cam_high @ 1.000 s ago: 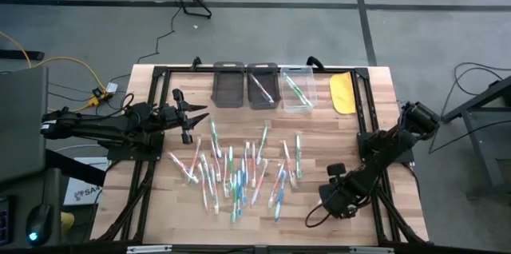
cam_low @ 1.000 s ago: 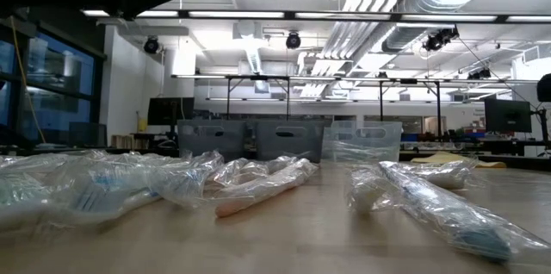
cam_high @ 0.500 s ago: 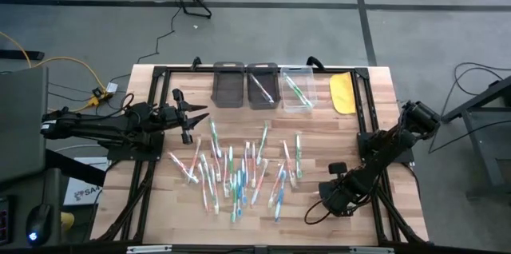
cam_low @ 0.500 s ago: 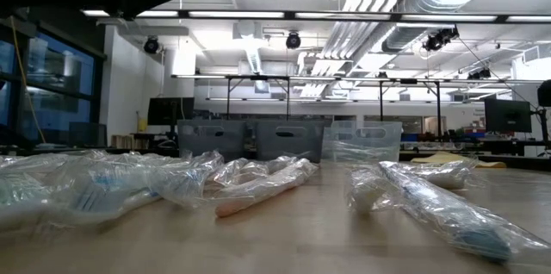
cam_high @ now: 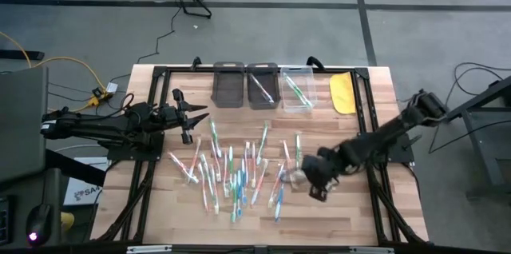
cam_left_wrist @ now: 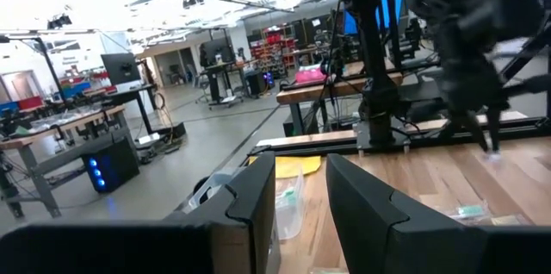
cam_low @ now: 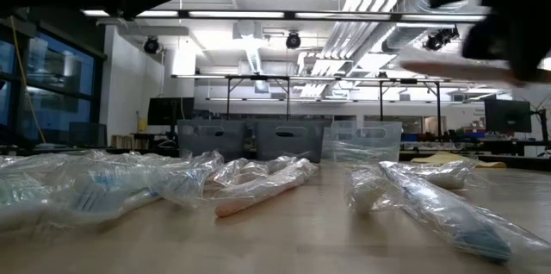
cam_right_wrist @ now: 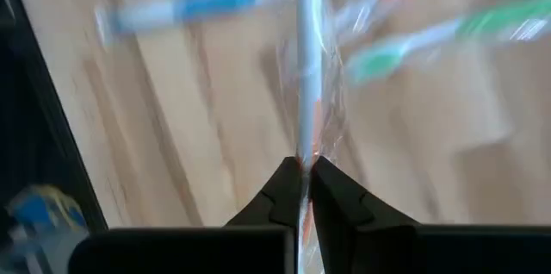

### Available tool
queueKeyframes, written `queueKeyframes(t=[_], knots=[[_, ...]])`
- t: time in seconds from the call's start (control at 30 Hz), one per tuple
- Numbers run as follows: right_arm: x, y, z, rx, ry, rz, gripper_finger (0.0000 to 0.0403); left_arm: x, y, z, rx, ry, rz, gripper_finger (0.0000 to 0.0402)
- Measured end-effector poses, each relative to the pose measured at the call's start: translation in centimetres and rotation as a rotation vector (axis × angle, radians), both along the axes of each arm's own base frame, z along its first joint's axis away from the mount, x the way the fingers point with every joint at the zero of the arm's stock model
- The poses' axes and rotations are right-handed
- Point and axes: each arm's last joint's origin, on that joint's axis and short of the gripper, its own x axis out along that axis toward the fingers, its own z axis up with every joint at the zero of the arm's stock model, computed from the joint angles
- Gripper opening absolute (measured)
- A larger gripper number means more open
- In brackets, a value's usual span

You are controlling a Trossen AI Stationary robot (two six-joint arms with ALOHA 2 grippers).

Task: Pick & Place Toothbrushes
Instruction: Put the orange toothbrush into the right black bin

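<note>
Wrapped toothbrush (cam_right_wrist: 307, 93) pinched between the right claw's (cam_right_wrist: 304, 173) closed fingertips.

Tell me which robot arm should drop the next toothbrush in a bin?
The right. Its gripper is already shut on a wrapped toothbrush above the pile. The left gripper waits empty at the table's left side.

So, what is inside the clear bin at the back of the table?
In the high view, the clear bin holds a green toothbrush lying slantwise. In the low view its frosted wall hides the contents, so I cannot tell if more lie beneath.
</note>
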Motion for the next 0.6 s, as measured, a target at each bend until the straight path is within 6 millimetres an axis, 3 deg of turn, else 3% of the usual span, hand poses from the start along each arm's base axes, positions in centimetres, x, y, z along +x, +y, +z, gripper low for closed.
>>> queueKeyframes(t=[0.3, 0.6], knots=[[4.7, -9.7, 1.5, -0.078, -0.147, -0.193, 0.0010, 0.0, 0.0, 0.0, 0.000, 0.000, -0.003, 0.0101], [7.0, -19.2, 5.6, -0.176, -0.340, -0.350, 0.0010, 0.0, 0.0, 0.0, 0.001, 0.001, -0.002, 0.0101]])
